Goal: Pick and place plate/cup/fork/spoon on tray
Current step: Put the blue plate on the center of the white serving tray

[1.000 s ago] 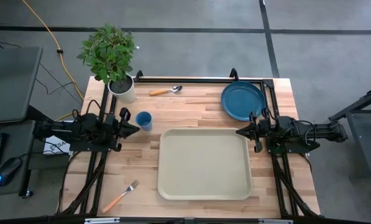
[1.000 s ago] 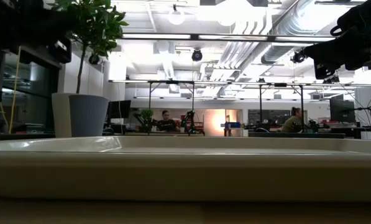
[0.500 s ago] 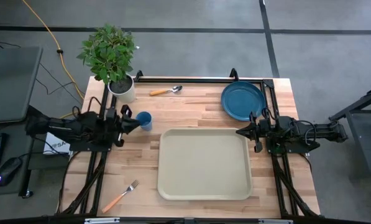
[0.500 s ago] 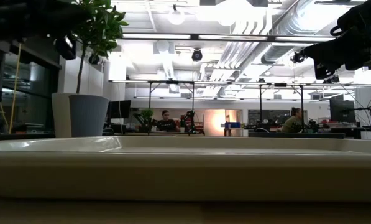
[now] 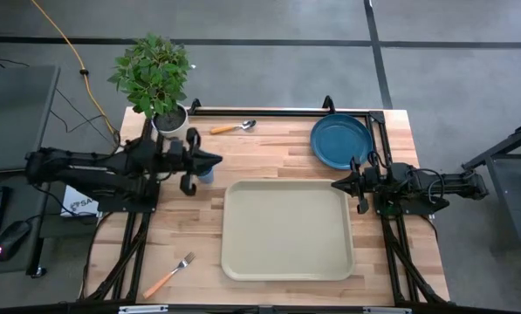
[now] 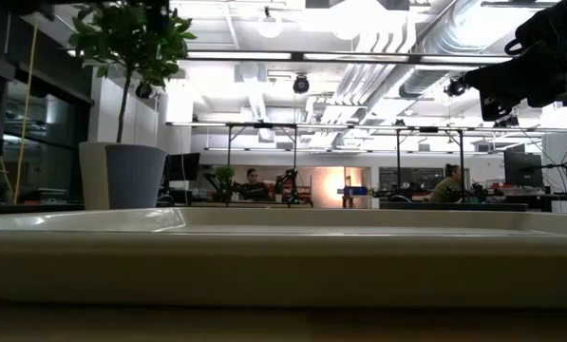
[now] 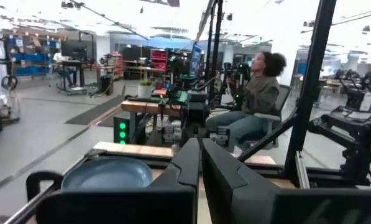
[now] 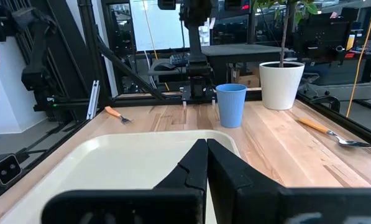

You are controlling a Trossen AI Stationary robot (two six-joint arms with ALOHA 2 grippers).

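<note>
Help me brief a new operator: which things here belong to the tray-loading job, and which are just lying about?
Part of the job:
tray, bare
plate
cup, under the left gripper
spoon
fork

Just there:
potted plant at the table's corner
right gripper, waiting at the tray's edge

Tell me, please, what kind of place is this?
Probably a robotics lab or workshop: exposed ducts run along the ceiling, more framed benches stand behind, and a person sits at another station. The table itself carries two robot arms.
</note>
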